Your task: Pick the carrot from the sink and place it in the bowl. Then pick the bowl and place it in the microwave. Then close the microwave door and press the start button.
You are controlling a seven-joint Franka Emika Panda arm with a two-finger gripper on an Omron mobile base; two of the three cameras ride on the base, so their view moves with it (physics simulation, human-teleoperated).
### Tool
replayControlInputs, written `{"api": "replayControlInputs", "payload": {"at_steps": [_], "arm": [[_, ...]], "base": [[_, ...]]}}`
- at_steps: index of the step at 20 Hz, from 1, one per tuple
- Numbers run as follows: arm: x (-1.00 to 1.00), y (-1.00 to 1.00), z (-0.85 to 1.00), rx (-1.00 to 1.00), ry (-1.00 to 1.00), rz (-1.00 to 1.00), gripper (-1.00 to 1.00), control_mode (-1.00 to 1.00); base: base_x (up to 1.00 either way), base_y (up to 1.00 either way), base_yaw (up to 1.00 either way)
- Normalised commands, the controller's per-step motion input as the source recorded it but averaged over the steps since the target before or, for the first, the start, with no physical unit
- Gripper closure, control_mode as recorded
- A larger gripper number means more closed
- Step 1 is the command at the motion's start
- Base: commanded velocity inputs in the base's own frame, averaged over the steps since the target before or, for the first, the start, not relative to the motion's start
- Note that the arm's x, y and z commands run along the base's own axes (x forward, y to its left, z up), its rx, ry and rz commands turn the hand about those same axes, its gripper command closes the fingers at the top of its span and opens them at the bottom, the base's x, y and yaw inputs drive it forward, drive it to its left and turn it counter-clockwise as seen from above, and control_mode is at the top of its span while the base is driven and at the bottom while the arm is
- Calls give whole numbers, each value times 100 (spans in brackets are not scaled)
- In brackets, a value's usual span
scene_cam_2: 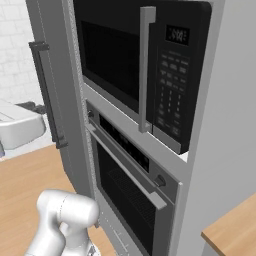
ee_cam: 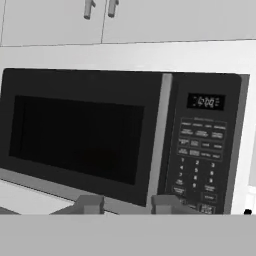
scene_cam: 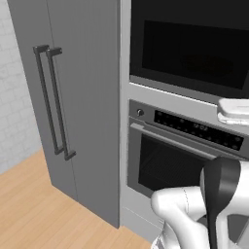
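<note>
Hand-wise, the two dark fingertips (ee_cam: 90, 204) poke up at the bottom of the hand view with a clear gap between them and nothing in it, so I'd call the hand (ee_cam: 127, 205) spread and empty, aimed straight at the front of the microwave (ee_cam: 125, 140). The microwave door (ee_cam: 80, 135) looks shut flush, with its long grey handle (ee_cam: 157, 140) running down beside the keypad (ee_cam: 200, 160). My guess is the only thing left is the start button, and that's where it could go sideways: those keys are tiny and packed tight, I honestly can't tell which one is start from here, and with spread fingers a push could land on two keys at once or just the wrong one. The handle also sticks out proud of the panel in the right base view, so a finger drifting left could bump it instead of a key. Position-wise, the keypad sits up and to the right of the fingertips in the hand view, near but not touching. Below the microwave is the bigger oven (scene_cam: 170, 160) with its own control strip (scene_cam: 194, 129), so dropping too low means poking the wrong appliance.
</note>
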Motion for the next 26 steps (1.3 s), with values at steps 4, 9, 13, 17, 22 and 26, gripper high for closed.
{"api": "replayControlInputs", "payload": {"at_steps": [4, 9, 13, 17, 22, 26], "arm": [[19, -44, -48, 3, -9, 0, 100, -100], [1, -47, -47, 7, -15, 0, 100, -100], [0, -35, -46, 0, -17, 0, 100, -100], [5, -20, -34, 0, -1, 0, 100, -100], [0, -3, -26, 0, 0, -1, 100, -100], [0, -1, -14, 0, 0, -2, 100, -100]], "base": [[0, 0, 0], [0, 0, 0], [0, 0, 0], [0, 0, 0], [0, 0, 0], [0, 0, 0]]}}
